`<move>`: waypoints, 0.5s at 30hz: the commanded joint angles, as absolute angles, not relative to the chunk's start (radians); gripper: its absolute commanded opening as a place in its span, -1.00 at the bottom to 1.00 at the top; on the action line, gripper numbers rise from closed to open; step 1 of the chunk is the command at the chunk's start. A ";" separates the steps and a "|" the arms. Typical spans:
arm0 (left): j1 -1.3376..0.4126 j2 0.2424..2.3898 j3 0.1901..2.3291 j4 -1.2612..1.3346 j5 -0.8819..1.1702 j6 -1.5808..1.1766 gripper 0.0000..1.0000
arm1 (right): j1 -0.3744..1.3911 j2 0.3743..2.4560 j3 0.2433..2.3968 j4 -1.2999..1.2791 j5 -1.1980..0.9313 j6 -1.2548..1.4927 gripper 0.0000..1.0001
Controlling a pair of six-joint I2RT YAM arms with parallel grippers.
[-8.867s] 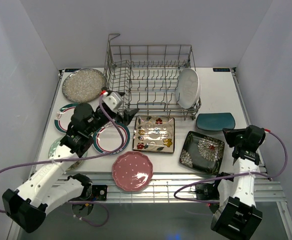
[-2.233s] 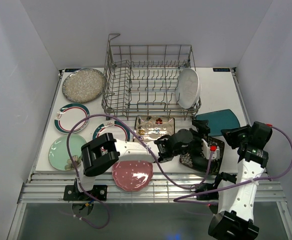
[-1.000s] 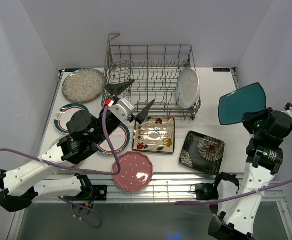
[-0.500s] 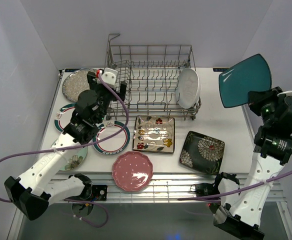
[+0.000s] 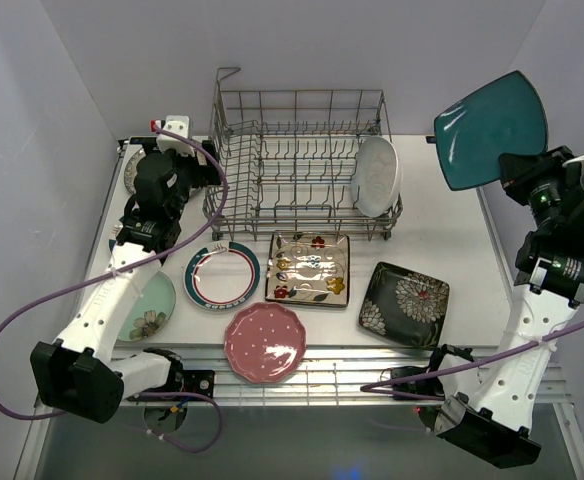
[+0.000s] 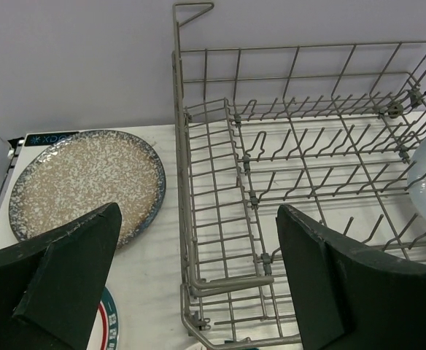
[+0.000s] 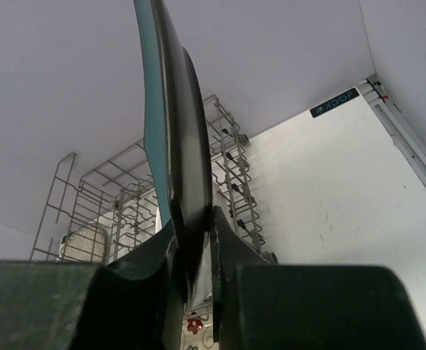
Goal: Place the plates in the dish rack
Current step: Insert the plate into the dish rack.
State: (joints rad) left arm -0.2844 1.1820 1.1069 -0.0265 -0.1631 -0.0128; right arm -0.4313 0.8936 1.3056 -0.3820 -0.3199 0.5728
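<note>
While the right gripper point(image 5: 510, 168) clamps its narrow jaws on the lower edge of the teal plate point(image 5: 490, 125), that plate rides high in the air, tipped up on edge, out past the right end of the dish rack point(image 5: 292, 160) and clear of its wires. Over at the rack's left end, the left gripper point(image 6: 198, 211) hangs with its jaws spread wide and nothing between them, one finger toward the rack's outer side, the other over its tines. Just left of the rack, near its back corner, the speckled round plate point(image 6: 85, 182) lies flat on the table point(image 5: 432, 200). Inside the rack, one piece is loaded: the white oval plate point(image 5: 377, 177) stands on edge at the right end. Everything else waits flat in front of the rack: the teal-rimmed white plate point(image 5: 222, 275) before its left end, the cream floral square plate point(image 5: 308, 267) just before its middle, the black floral square plate point(image 5: 404, 303) before its right end. The pink scalloped plate point(image 5: 263, 342) sits farther out front, and the pale green plate point(image 5: 147, 310) lies front-left of the rack, partly under the left arm.
</note>
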 commanded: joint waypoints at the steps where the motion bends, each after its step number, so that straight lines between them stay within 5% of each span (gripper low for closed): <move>1: -0.279 1.146 1.105 -0.020 -0.135 -0.054 0.96 | -0.422 0.911 1.384 -0.097 -0.376 0.626 -0.85; 15: -0.279 1.141 1.089 -0.008 -0.133 -0.057 0.96 | -0.226 1.018 1.468 -0.071 -0.209 0.572 -0.85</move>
